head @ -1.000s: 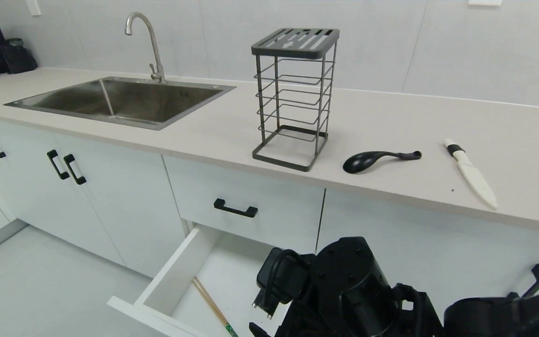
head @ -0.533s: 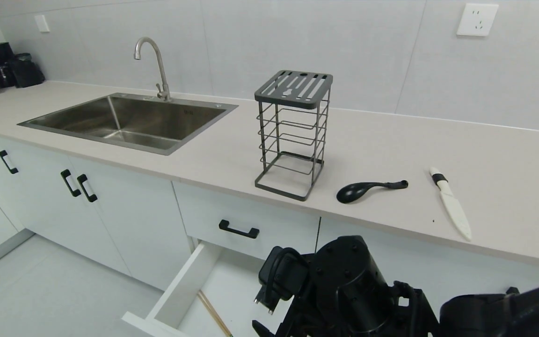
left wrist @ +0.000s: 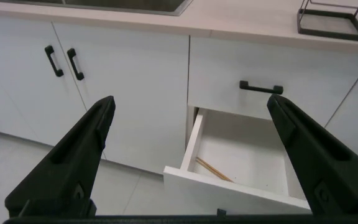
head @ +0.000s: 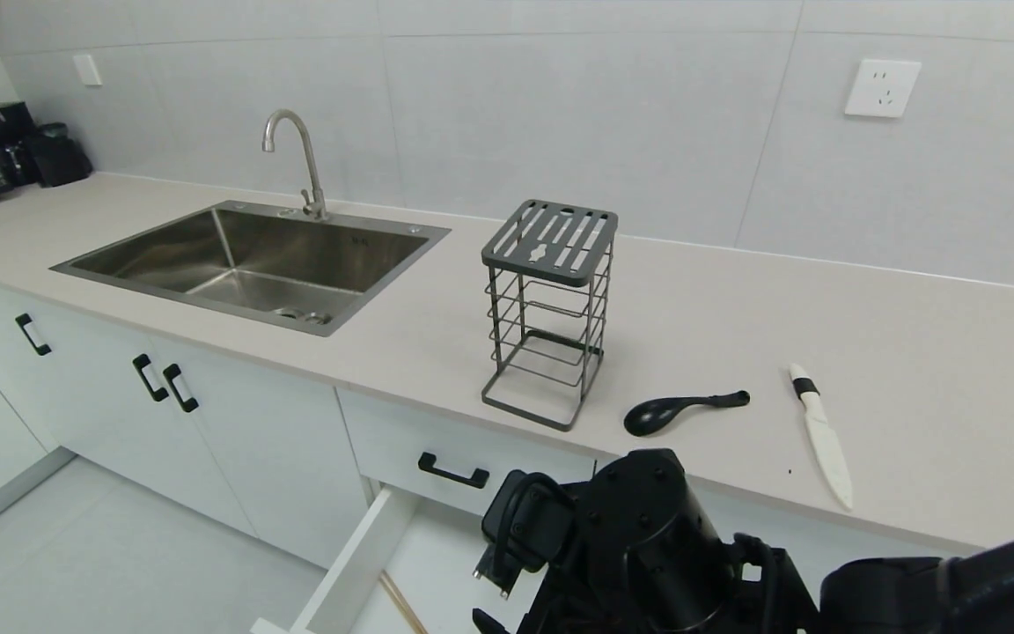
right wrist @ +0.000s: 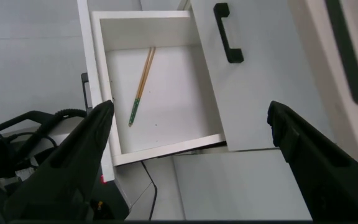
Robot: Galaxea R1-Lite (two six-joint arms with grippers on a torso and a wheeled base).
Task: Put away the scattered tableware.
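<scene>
— Looking at the table [head: 437, 326], what do we see?
— We see a black spoon [head: 679, 412] lying near the front edge, just beside a wire rack [head: 551, 308]. A white knife [head: 819, 433] lies further to the right, apart from the spoon.
— And the sink [head: 190, 301]?
— It is set in the table on the left, with a tap [head: 312, 185] behind it.
— What is under the table?
— We see an open drawer [left wrist: 188, 140] pulled out, below a closed drawer [head: 401, 440] with a black handle. Chopsticks [right wrist: 140, 84] lie inside the open drawer.
— How are our tools?
— The left tool [left wrist: 190, 99] has its two fingers wide apart, with nothing between them. The right tool [right wrist: 191, 104] is the same, wide apart and holding nothing. Both are down low in front of the cupboard doors [head: 208, 440], well away from the spoon and the knife
</scene>
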